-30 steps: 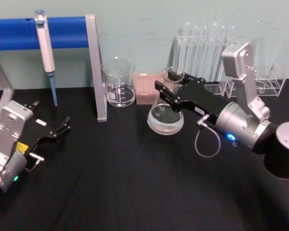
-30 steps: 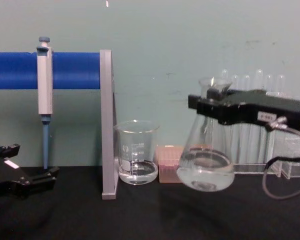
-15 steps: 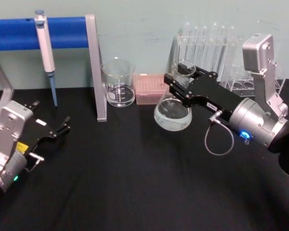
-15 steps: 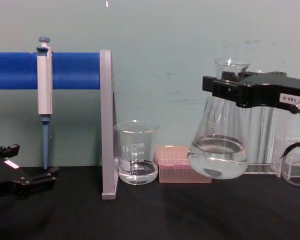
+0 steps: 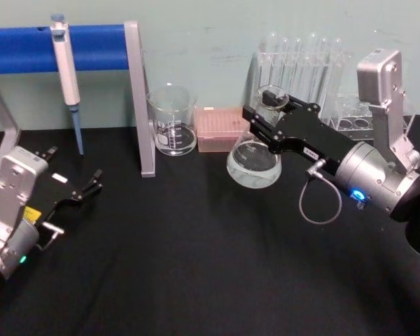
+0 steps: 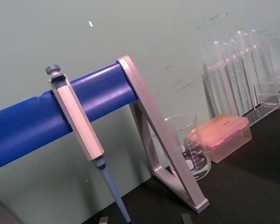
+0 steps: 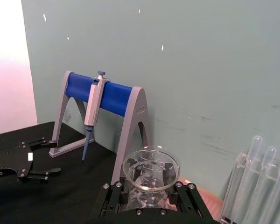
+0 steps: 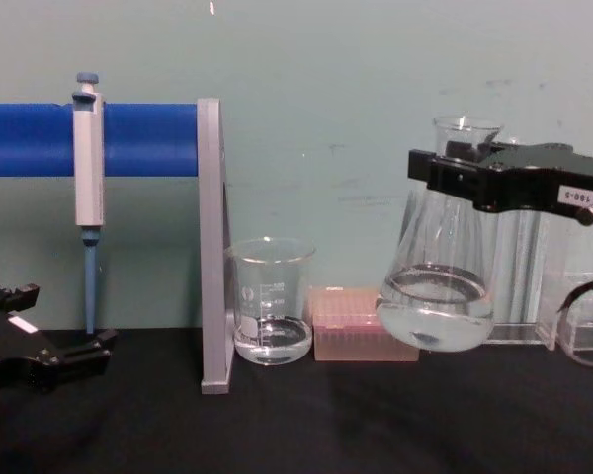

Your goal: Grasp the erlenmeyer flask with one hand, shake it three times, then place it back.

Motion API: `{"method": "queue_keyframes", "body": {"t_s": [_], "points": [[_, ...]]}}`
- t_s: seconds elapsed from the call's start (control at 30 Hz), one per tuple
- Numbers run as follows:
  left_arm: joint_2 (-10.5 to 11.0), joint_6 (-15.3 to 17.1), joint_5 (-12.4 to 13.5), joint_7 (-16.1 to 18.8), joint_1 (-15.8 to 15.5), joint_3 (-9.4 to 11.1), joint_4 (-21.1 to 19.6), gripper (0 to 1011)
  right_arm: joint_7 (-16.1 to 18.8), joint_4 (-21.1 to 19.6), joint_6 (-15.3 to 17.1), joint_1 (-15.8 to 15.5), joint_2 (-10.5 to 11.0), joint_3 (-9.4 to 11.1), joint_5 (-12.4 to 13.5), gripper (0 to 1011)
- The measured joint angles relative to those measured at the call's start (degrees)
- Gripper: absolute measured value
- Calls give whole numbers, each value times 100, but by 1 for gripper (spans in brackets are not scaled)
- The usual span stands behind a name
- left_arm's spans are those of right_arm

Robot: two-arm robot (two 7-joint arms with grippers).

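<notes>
The erlenmeyer flask [image 5: 254,162] [image 8: 440,286] [image 7: 150,168] is clear glass with some clear liquid in its wide base. It hangs above the black table, held by the neck and tilted slightly. My right gripper [image 5: 266,115] [image 8: 455,168] [image 7: 149,191], black and boxy with a white label, is shut on the flask's neck just under the flared rim. At the table's left side my left gripper [image 5: 94,180] [image 8: 94,351] stays parked low and open, holding nothing.
A glass beaker [image 5: 172,119] [image 8: 271,301] [image 6: 189,151] and a pink tip box [image 5: 220,128] [image 8: 361,336] stand behind the flask. Test tubes in a clear rack [image 5: 301,66] rise at the back right. A pipette [image 5: 65,70] hangs on the blue-barred stand [image 5: 136,98] at left.
The right gripper has carried the flask to the right and upward over the second. The liquid has sloshed and the flask now hangs a little more tilted. The left arm has not moved.
</notes>
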Motion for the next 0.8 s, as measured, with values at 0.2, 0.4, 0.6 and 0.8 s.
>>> {"method": "queue_keyframes", "body": {"t_s": [0.2, 0.4, 0.6, 0.8], "points": [[0, 0, 0, 0, 0, 0, 0, 1001, 16, 40, -20, 31, 2, -30, 15, 451], [0, 0, 0, 0, 0, 0, 0, 1001, 154, 60, -60, 47, 46, -90, 68, 451], [0, 0, 0, 0, 0, 0, 0, 1001, 414, 53, -166, 48, 148, -186, 174, 451], [0, 0, 0, 0, 0, 0, 0, 1001, 674, 26, -271, 41, 265, -317, 278, 451]]}}
